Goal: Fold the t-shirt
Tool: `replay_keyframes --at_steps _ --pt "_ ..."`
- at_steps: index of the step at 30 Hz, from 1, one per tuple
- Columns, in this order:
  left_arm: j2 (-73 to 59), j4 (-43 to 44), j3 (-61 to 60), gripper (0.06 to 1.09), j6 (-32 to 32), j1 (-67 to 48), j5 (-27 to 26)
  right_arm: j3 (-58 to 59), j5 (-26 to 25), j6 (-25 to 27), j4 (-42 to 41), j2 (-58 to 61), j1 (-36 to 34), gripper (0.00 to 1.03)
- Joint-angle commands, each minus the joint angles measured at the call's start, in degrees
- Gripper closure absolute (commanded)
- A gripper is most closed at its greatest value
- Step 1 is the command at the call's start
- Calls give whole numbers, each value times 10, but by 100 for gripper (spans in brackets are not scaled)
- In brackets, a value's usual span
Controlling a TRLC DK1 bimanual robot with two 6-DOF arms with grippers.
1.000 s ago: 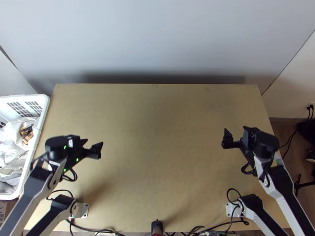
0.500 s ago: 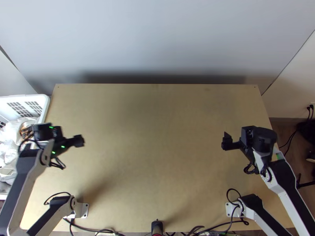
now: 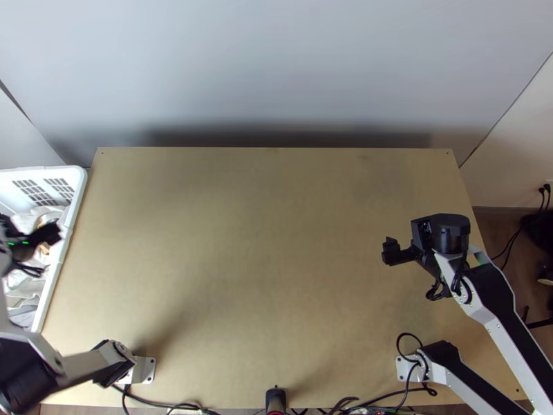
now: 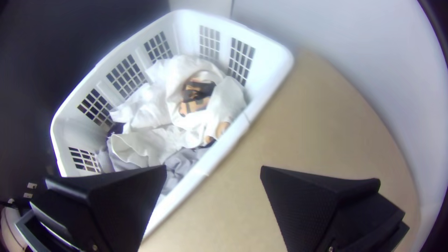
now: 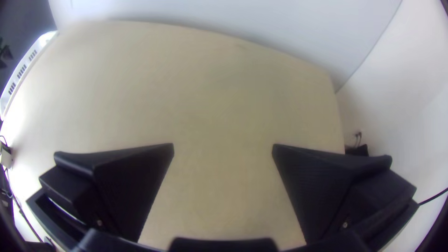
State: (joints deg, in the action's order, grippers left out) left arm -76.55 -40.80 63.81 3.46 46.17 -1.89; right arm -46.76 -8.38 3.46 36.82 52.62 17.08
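The left arm (image 3: pixel 86 369) is bent sharply: from its base at the top view's lower left, one link lies out toward the corner, and from the dark elbow (image 3: pixel 26 379) the other goes up along the picture's left edge. Its wrist is at that edge, with the left tool (image 3: pixel 36 233) turned inward over the basket (image 3: pixel 72 207), near the rim beside the surface (image 3: pixel 263 263). The left tool is released, its fingers (image 4: pixel 305 205) standing wide apart in its wrist view.

The right arm (image 3: pixel 487 304) is folded back on itself, its lower link slanting out of the top view at the lower right and its forearm slanting back up over the surface's right side. The right tool (image 3: pixel 402 232) points toward the middle, above the surface. It is released too, both fingers well apart.

The clothes lie bunched inside the basket: rumpled white cloth (image 4: pixel 140 107), a patch of orange and black print (image 4: pixel 196 97) on white, and grey cloth (image 4: pixel 179 163) beside the rim nearest the surface. Which of them is the t-shirt I cannot tell.
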Motion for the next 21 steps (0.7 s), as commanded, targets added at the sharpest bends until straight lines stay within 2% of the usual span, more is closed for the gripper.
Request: replay_keyframes --at_steps 1,9,16,21 --pt "-157 23 106 10 25 101 0 2 2 0 10 6 11 5" --pt "-334 7 188 10 -5 112 0 1 4 7 28 0 8 5" --pt "-486 -2 324 10 -36 146 3 15 18 9 33 -10 -2 5" --pt "-559 -4 397 10 -17 165 76 19 24 9 43 -15 -12 5"
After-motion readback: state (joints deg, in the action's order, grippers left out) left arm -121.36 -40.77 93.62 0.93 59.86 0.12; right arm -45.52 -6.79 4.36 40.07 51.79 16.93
